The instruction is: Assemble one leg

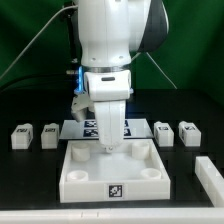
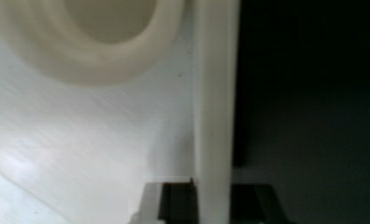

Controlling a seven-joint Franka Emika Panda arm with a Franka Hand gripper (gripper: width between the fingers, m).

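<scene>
Where the view is nearest: the square panel (image 1: 85,185) lies flat on the dark counter (image 1: 30,195), with round sockets in its corners. A white piece (image 1: 208,172) just off its corner on the exterior view's right is cut by the frame.
Hand: the hand (image 1: 108,145) is low at the middle of the panel's far wall and holds no leg.
Hand's state: in the wrist view two dark fingers (image 2: 173,203) show either side of the panel's thin wall (image 2: 214,100), with a socket (image 2: 102,20) beyond. They pinch the wall.
Legs: four legs lie loose in a row level with the panel's far edge, two on each side.
Deciding relation: the inner right leg (image 1: 163,131) and inner left leg (image 1: 50,135) lie sideways from the hand, about equally near and apart from it, so either calls for a lift and a sideways reach.
Long axis: it seems to run near-to-far, but the blocks are too small to be sure.
Farthest: the marker board (image 1: 88,126) lies behind the hand.
</scene>
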